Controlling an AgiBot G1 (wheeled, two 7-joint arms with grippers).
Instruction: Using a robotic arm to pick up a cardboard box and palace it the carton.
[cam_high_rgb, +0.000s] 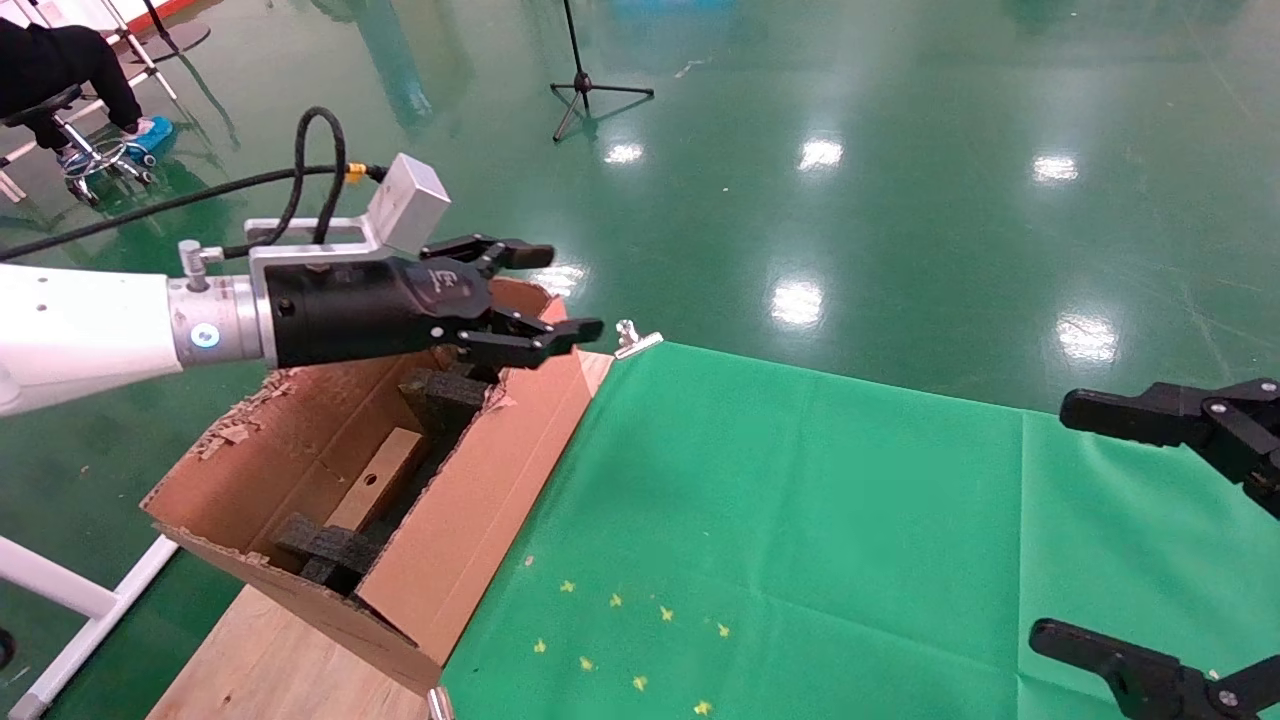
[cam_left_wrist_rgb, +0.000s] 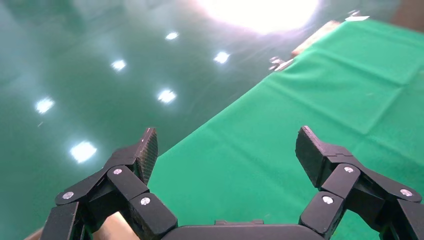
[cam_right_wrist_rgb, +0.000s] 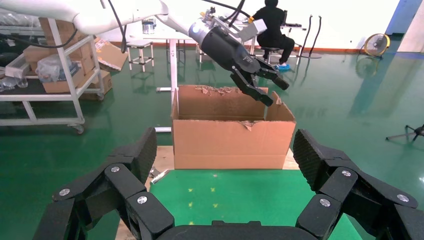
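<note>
White robotic arm (cam_high_rgb: 80, 330) level above carton (cam_high_rgb: 480, 520), jaws spread, empty

Bright overhead lamps, floor (cam_high_rgb: 900, 200) glare, perhaps overexposed

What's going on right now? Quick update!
Left gripper open, empty, above carton. Box lies inside, between foam blocks. Right gripper open, parked over green cloth. Nothing in the way.
</note>
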